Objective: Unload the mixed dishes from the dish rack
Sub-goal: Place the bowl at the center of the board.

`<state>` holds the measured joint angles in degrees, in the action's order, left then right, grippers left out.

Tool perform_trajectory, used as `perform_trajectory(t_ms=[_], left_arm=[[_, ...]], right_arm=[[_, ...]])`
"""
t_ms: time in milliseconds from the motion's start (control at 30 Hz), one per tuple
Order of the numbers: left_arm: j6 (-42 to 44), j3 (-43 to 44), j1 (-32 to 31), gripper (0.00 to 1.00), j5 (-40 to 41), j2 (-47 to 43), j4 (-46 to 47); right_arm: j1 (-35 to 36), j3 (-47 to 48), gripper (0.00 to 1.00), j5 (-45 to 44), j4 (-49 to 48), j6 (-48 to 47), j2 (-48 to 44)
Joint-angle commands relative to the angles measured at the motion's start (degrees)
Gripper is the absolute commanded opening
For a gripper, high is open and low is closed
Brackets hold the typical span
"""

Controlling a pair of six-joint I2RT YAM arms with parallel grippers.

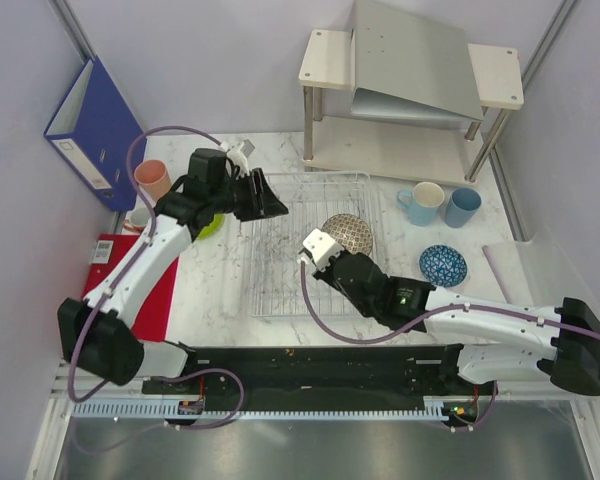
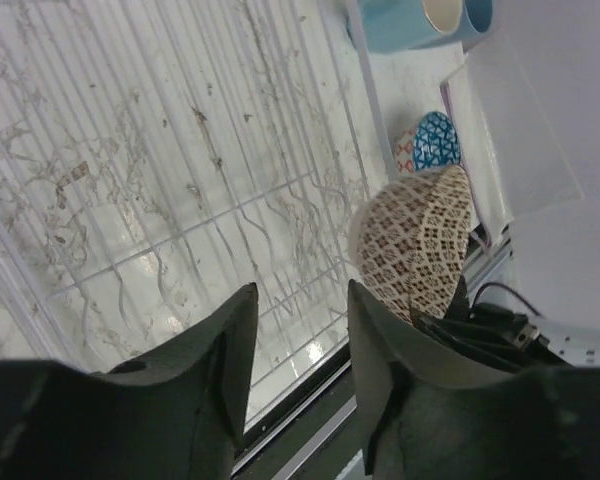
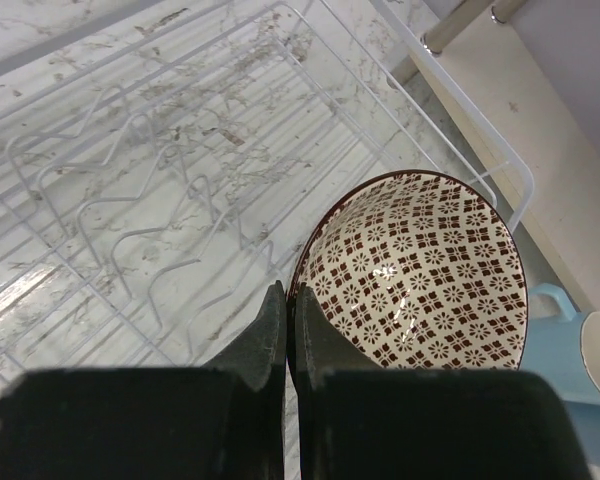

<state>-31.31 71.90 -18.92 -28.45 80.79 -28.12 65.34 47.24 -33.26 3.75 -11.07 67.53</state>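
The dish rack (image 1: pixel 290 255) is a wire grid in a see-through tray at mid-table, also in the left wrist view (image 2: pixel 180 150) and right wrist view (image 3: pixel 130 200). The brown-white patterned bowl (image 1: pixel 354 232) is tilted on edge at the rack's right side. My right gripper (image 1: pixel 335 240) is shut on its rim (image 3: pixel 287 305), with the bowl's inside (image 3: pixel 420 275) facing the wrist camera. It also shows in the left wrist view (image 2: pixel 410 240). My left gripper (image 1: pixel 272 203) is open and empty over the rack's far left part (image 2: pixel 300 300). No other dish shows in the rack.
A lime-green plate (image 1: pixel 212 224), a salmon-pink cup (image 1: pixel 152 180) and a mug (image 1: pixel 137 218) sit left of the rack. Two light-blue cups (image 1: pixel 423 203) (image 1: pixel 462 207) and a blue-white bowl (image 1: pixel 443 265) sit to its right. A beige shelf (image 1: pixel 410 90) stands behind, a blue binder (image 1: pixel 95 130) far left.
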Motion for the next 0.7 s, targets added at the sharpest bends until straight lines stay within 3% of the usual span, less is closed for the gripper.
perform_trajectory(t_ms=[0,33,100,200,333,500,667], left_arm=[[8.2,-3.0,-4.5,0.53,4.9,-9.9,0.4],[8.5,-4.5,-4.8,0.82,6.5,-10.8,0.3],[8.1,-6.0,-5.2,0.99,6.7,-12.8,0.8],[8.4,-8.1,-5.2,0.99,-0.9,-13.0,1.3],[4.8,-16.4,-5.3,0.99,-6.8,-16.5,11.0],[10.4,-11.6,-12.6,0.99,6.3,-13.9,4.1],[11.2,-10.2,-15.4,0.99,10.5,-13.1,2.1]], right_arm=[[3.2,2.1,0.0,-3.2,-3.8,-2.1,-0.6],[4.4,2.3,0.0,-2.9,-2.4,-1.9,-0.6],[5.6,2.9,0.0,-1.6,-1.9,-1.4,-0.7],[7.3,4.2,0.0,0.7,0.0,-0.7,-0.8],[7.7,5.8,0.0,3.8,2.0,0.6,-1.3],[8.0,8.5,0.0,7.2,4.4,1.3,-0.5],[8.4,9.6,0.0,8.3,4.7,1.5,1.4]])
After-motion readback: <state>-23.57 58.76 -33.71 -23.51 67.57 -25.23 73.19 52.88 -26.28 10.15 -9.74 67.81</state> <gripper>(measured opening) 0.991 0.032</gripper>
